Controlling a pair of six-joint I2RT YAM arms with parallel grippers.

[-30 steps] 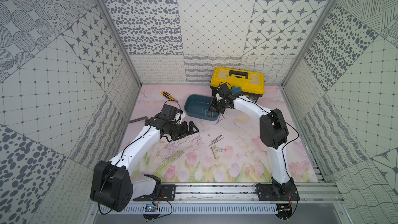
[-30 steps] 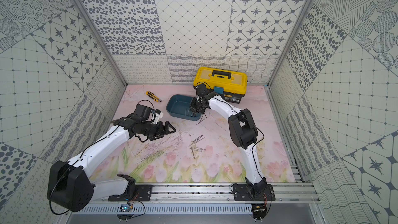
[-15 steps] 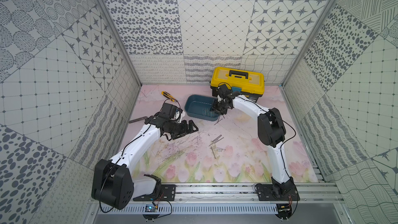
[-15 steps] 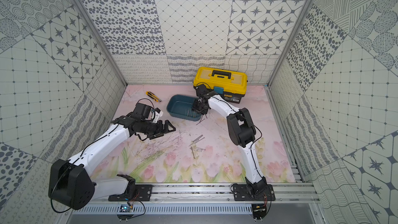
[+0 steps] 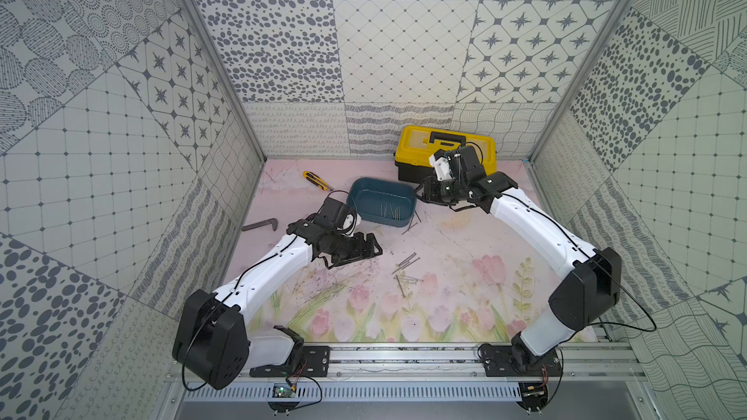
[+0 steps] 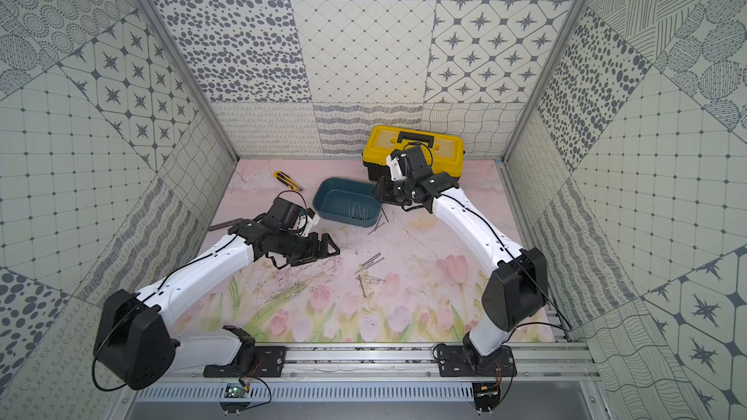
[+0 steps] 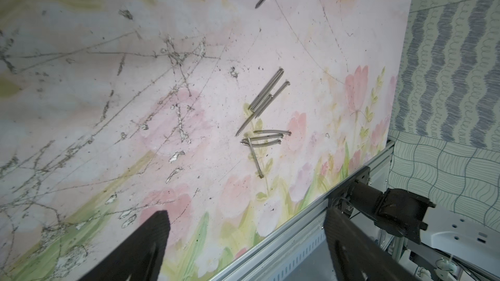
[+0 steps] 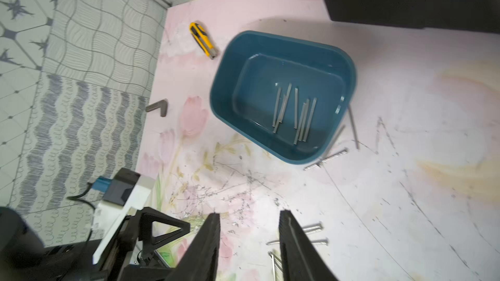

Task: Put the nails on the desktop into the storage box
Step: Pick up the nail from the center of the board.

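The loose nails (image 7: 266,91) lay in a small heap near the middle of the tabletop (image 5: 452,244), on the near side of the blue box (image 5: 376,221), which stood towards the far side. Several nails were already lying flat on the bottom of the box, and a few more lay on the tabletop just against its near right corner.

I judged these nails to be light, stiff and smooth. They were so thin that they sat flat on the surface, and I think they would slip out easily. The best place to take them, in my opinion, was across the middle of the shaft, where some lay side by side, so that two or three could come up together.

The left claw (image 7: 246,214) hung just left of the heap, its jaws wide apart, with nothing between them and touching nothing that I could see. The right claw (image 8: 249,213) was beside the right edge of the box, its jaws parted only moderately, and it held nothing.
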